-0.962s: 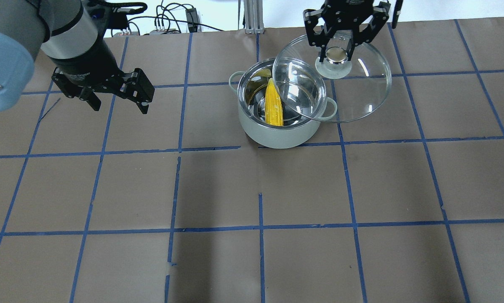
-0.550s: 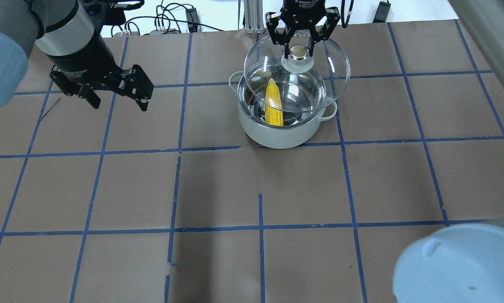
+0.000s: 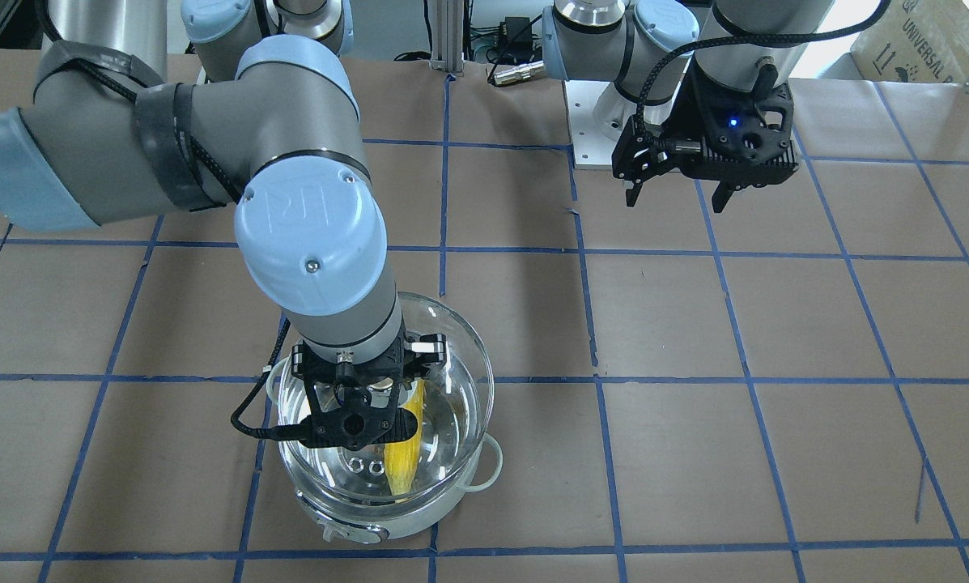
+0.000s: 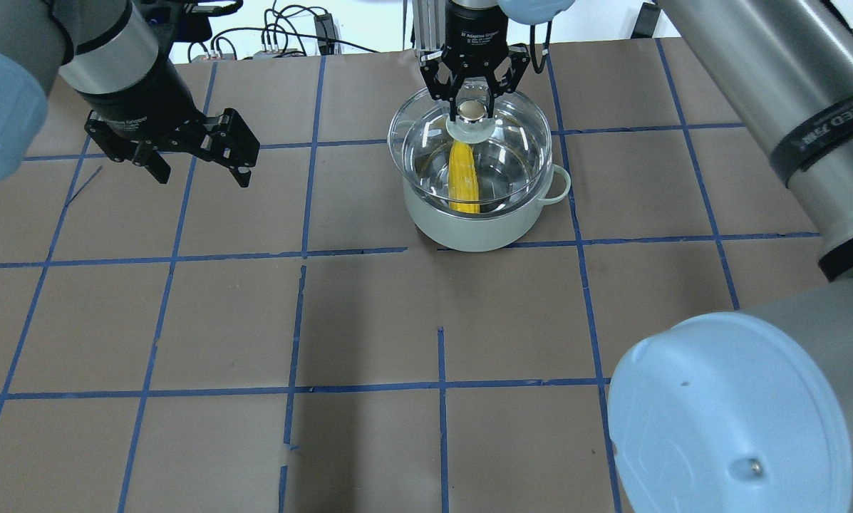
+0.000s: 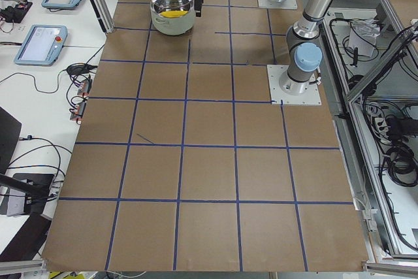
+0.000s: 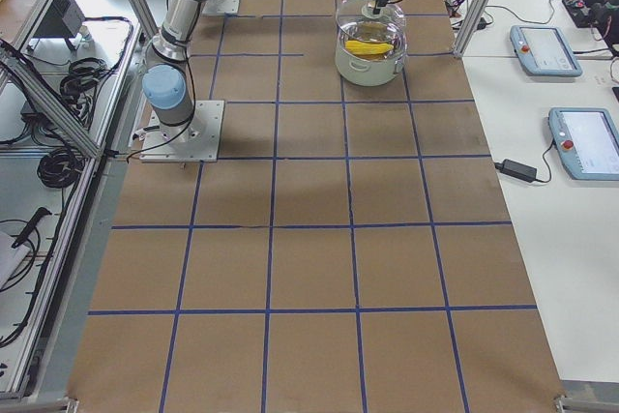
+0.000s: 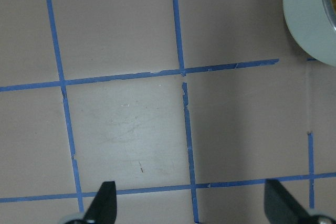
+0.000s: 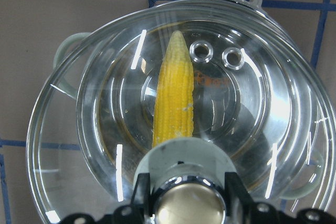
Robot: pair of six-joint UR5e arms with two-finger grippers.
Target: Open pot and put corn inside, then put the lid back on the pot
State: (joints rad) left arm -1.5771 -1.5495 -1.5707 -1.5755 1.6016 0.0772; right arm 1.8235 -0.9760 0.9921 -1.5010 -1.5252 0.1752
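my right gripper (image 4: 471, 110) grips the lid (image 4: 522, 142) by its knob (image 8: 190, 205), holding it over the pot (image 4: 469, 231) — the corn (image 4: 463, 178) lies inside, visible through the glass. left gripper (image 4: 204, 178) — spread wide, holding nothing, well apart.

Grey tubular right arm (image 3: 209, 138) and left arm (image 3: 743, 32). Pale-blue joint caps (image 3: 310, 235) with embossed logo and one screw. Black cable strap (image 3: 160, 121). Black left gripper (image 3: 677, 201) with a blue light on its mount. Black right gripper (image 4: 472, 112).

corn (image 4: 463, 179) yellow | pot (image 4: 469, 229) white | lid (image 4: 520, 142) clear | table (image 4: 369, 313) brown, blue grid
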